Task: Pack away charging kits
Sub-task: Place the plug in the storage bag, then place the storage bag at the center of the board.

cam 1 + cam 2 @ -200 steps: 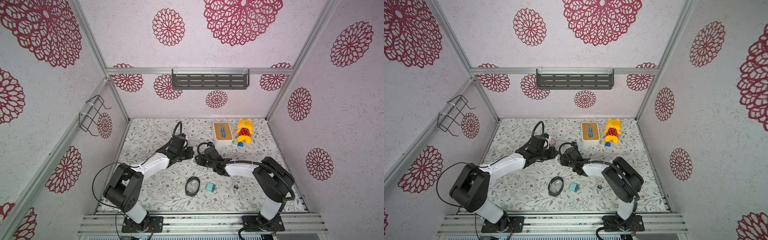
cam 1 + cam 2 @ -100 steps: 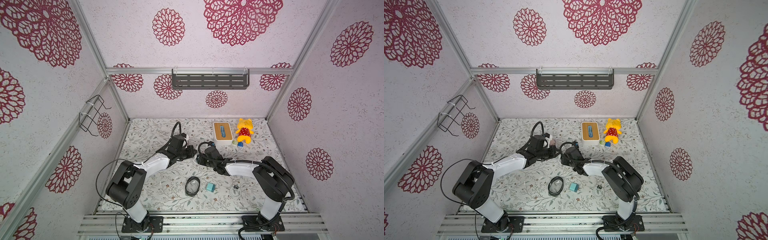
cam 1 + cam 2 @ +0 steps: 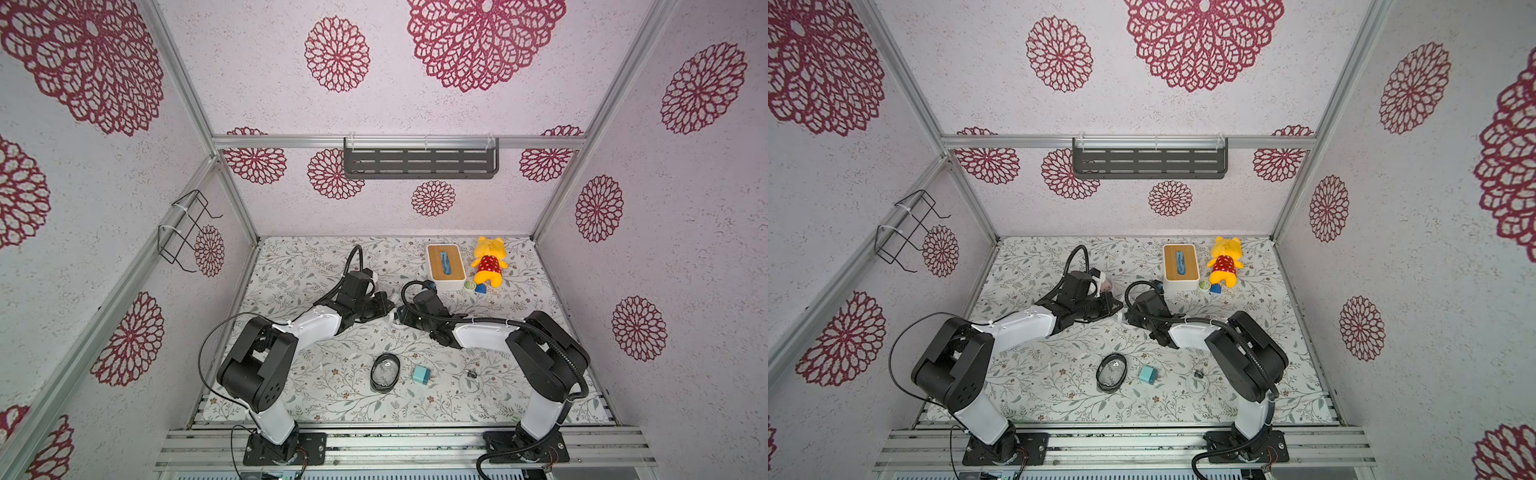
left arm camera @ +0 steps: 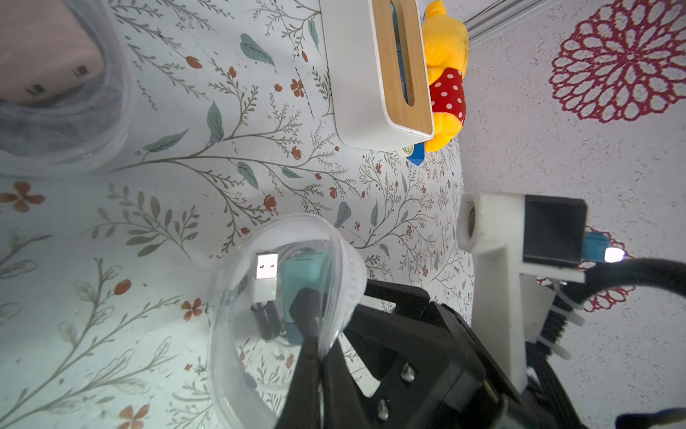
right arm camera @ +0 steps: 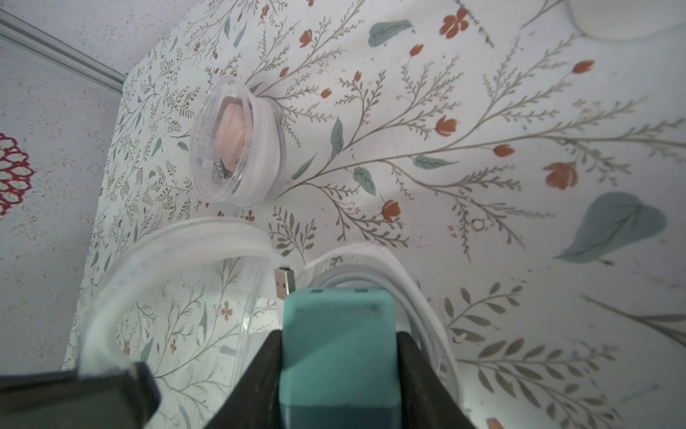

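I am clamping my left jaws on the clear case point(image 4: 237, 334) rim while my right jaws are gripping the teal charger point(image 5: 336, 356) beside its mouth.

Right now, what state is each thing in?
left gripper: shut on held case rim.
right gripper: shut on teal charger.
held case: open, beside that charger.
pink charger: inside a clear case.
spare teal charger: loose on table.
front case: flat on table, looks empty.
spare cable: coiled, loose.

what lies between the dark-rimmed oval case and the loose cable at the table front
A teal charger cube, apart from both the oval case and the cable; both top views show it.
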